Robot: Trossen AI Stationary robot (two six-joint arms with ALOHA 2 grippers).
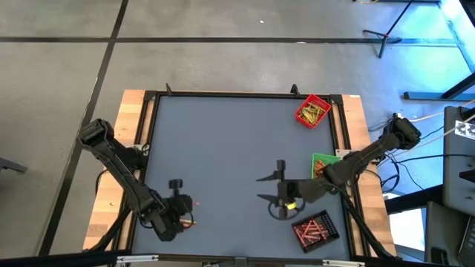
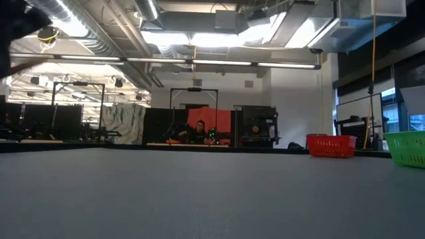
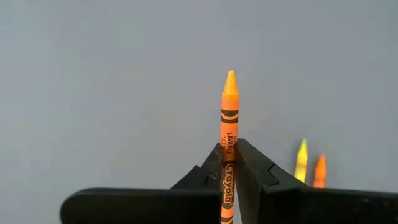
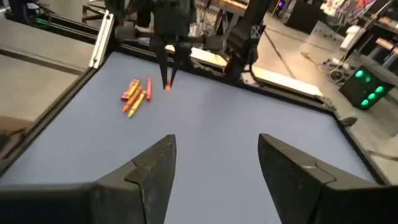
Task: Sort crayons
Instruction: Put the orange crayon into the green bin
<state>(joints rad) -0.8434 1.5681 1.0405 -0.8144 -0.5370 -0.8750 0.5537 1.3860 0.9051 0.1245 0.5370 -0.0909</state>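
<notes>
My left gripper (image 1: pixel 188 202) hangs over the table's near left part, shut on an orange crayon (image 3: pixel 229 118). The same crayon (image 4: pixel 166 86) shows at that gripper's fingertips in the right wrist view. A small heap of orange, yellow and red crayons (image 4: pixel 134 96) lies flat on the grey mat just nearer the table's near edge; two of them (image 3: pixel 310 163) show in the left wrist view. My right gripper (image 1: pixel 273 194) stands open over the near right part, pointing toward the left arm, with nothing between its fingers (image 4: pixel 155 168). My left gripper pinches the orange crayon's paper-wrapped shaft (image 3: pixel 227 163) between its two fingers. The crayon lies across the fingers, and its pointed tip (image 3: pixel 231 77) sticks out toward the right arm. The fingers slant down from above. The crayon hangs clear of the mat.
A red tray (image 1: pixel 313 111) with yellowish crayons stands at the far right. A green tray (image 1: pixel 323 165) is at the right edge, and a black tray (image 1: pixel 315 228) with red crayons at the near right. The mat's middle (image 1: pixel 223 148) is bare. People sit in the room behind (image 2: pixel 199 131).
</notes>
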